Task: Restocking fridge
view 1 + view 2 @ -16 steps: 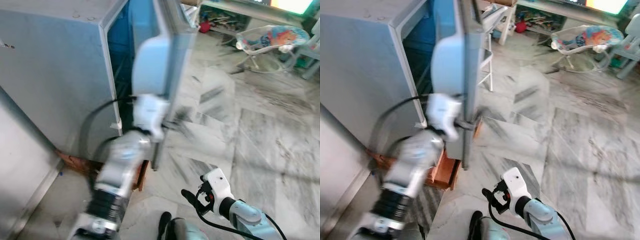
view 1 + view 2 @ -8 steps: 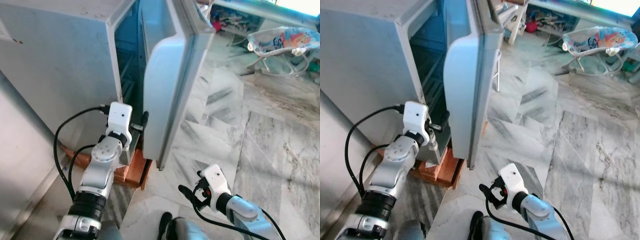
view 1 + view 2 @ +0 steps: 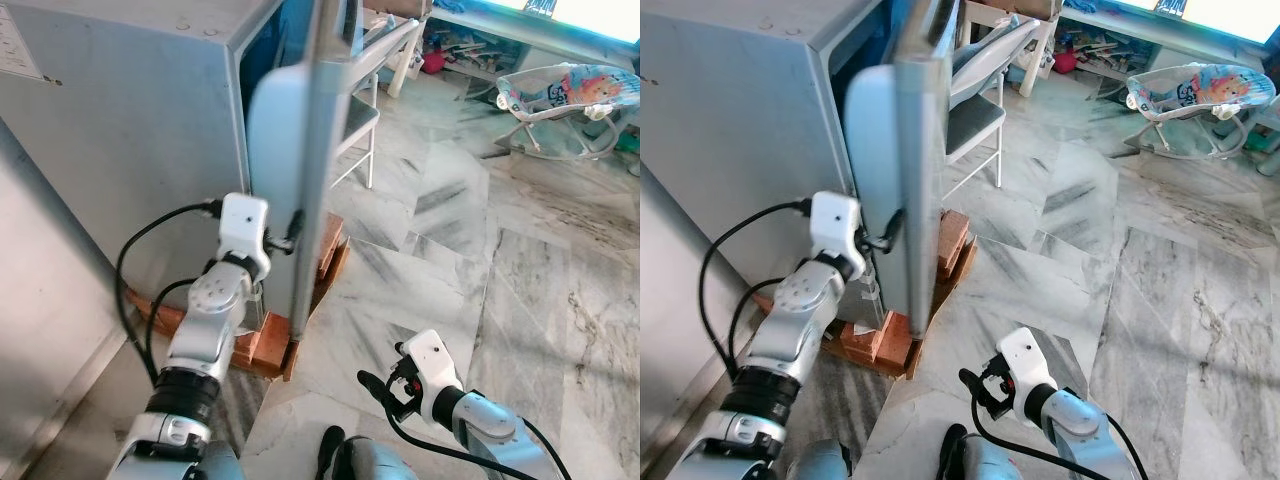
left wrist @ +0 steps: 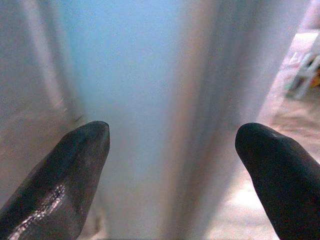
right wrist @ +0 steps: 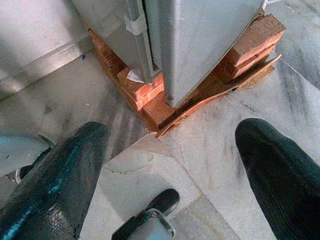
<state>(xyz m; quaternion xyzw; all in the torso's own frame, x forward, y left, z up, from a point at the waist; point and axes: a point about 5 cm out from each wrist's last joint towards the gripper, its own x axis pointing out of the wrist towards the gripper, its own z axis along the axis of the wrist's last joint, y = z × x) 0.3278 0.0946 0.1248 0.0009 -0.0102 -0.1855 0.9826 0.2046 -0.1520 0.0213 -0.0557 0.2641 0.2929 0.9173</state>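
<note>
Fridge door (image 3: 300, 170) is seen edge-on, ajar, long axis upright, with its free edge just ahead of the left gripper (image 3: 291, 228), whose fingers are spread wide, nothing grasped. Right gripper (image 3: 375, 392) is held low over the floor (image 3: 520, 280), also spread and unloaded; left arm is judged nearer.

- We see the fridge (image 3: 130, 130) standing on bricks (image 3: 325, 255), its door (image 3: 300, 150) ajar.
- Our left gripper (image 3: 292, 225) touches the door's inner edge.
- Our right gripper (image 3: 375, 385) hangs over the marble floor (image 3: 520, 250).
</note>
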